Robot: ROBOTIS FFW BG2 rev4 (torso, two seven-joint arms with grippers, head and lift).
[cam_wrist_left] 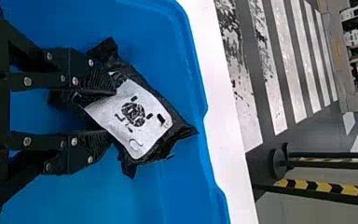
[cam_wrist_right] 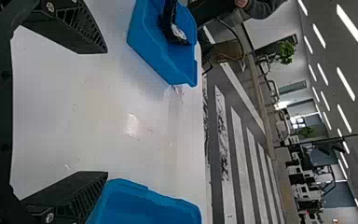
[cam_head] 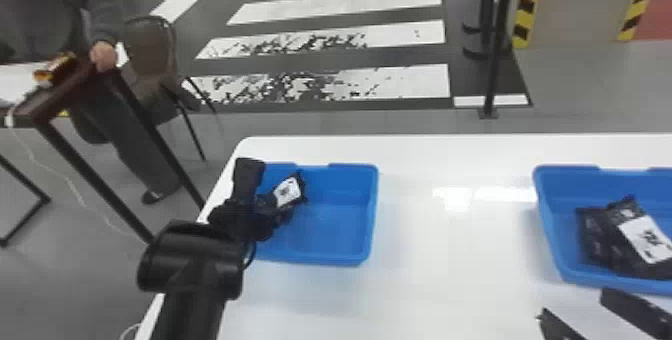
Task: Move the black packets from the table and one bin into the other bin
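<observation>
Your left gripper (cam_wrist_left: 113,112) was closing on one black packet (cam_wrist_left: 144,112) within the left bin (cam_head: 335,224); your right gripper (cam_wrist_right: 107,112) stood wide. With more packets (cam_head: 642,239) in the right bin (cam_head: 554,244), you looked partway through, transfer direction unclear.

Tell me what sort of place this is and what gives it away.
Probably an indoor robotics lab or test hall: strip lights line the ceiling, a mock zebra crossing marks the floor, and black-and-yellow hazard stripes stand beyond the table.

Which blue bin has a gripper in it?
Left-hand bin: the left gripper is inside, at a black packet. The right gripper is outside the right-hand bin.
</observation>
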